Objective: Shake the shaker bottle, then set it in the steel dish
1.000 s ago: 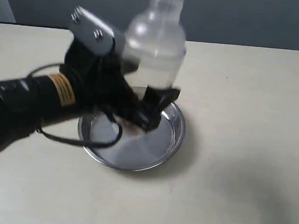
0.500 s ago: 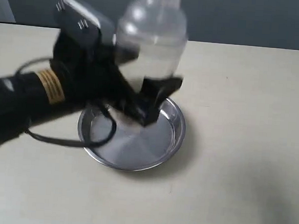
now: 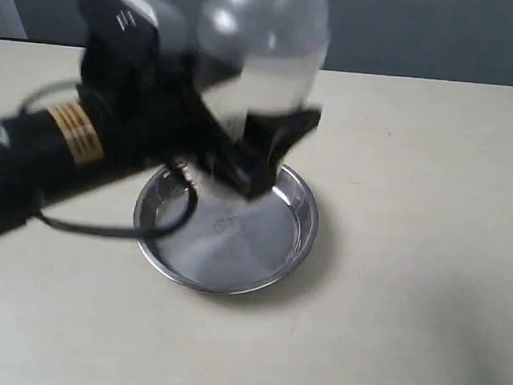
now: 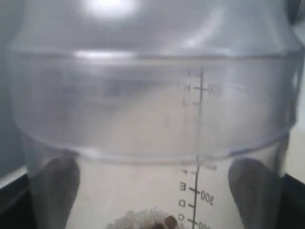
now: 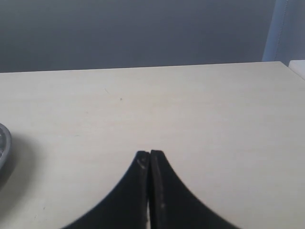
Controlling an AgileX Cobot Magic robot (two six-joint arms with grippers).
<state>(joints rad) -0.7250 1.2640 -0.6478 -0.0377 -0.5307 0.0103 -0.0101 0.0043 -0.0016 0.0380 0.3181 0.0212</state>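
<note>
- Left tool (image 3: 258,149) is clamped on the shaker bottle (image 3: 262,47), one black finger on either side of its lower body, in the upper centre of the exterior frame.
- The bottle stands roughly upright in the grip and is motion-blurred, its cap cut off by the top edge of the frame.
- It is held up off the steel dish (image 3: 261,246), which sits on the pale worktop (image 3: 410,256) at centre frame, just below the tool.
- Left wrist close-up: the clear bottle (image 4: 152,109) fills the frame, with a printed measuring scale down its wall.
- The tool's dark pads (image 4: 53,191) show through the plastic at lower left and lower right.
- A few pellets (image 4: 157,222), whitish and brown, show at the bottom edge.
- Right wrist view: the right tool (image 5: 150,155) has its two black tips pressed together with nothing between them, above bare worktop.
- The dish's rim (image 5: 4,143) just shows at the left edge of that frame.
</note>
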